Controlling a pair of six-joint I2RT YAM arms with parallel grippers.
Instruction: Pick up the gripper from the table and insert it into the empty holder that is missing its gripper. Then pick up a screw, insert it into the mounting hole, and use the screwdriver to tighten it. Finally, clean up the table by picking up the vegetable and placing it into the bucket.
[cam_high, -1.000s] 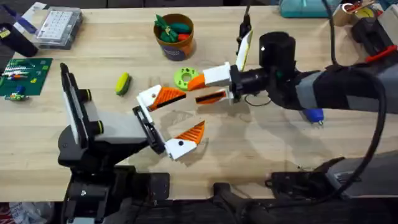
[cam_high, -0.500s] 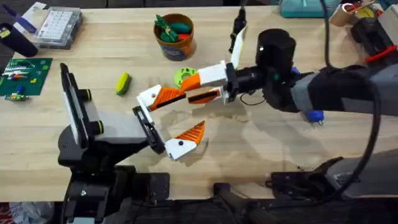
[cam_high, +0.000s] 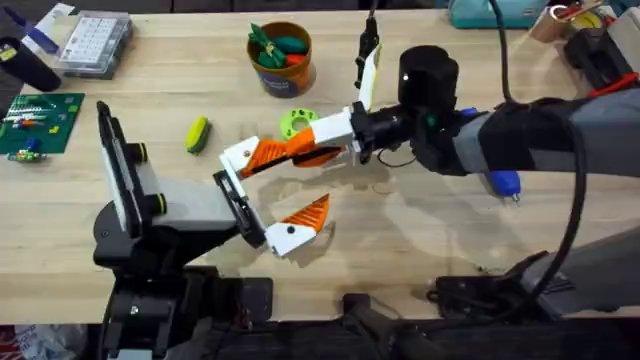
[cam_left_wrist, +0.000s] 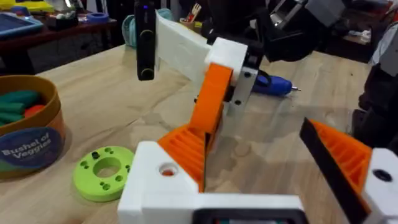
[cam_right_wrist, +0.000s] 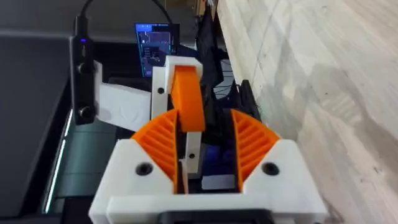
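Nearest me, my left end effector (cam_high: 262, 190) — both ribbed orange fingers mounted, and nothing is held; whether wide or narrow I cannot tell. Its holder (cam_high: 236, 197) is angled toward the middle, the part already in place. Just beyond, my right end effector (cam_high: 318, 140) is closing around one of the left one's mounted fingers. Farther out on the wood surface (cam_high: 430, 250): green disc (cam_high: 296, 124), blue screwdriver (cam_high: 503, 182), yellow-green vegetable (cam_high: 197, 134) — then the bucket (cam_high: 281, 60).
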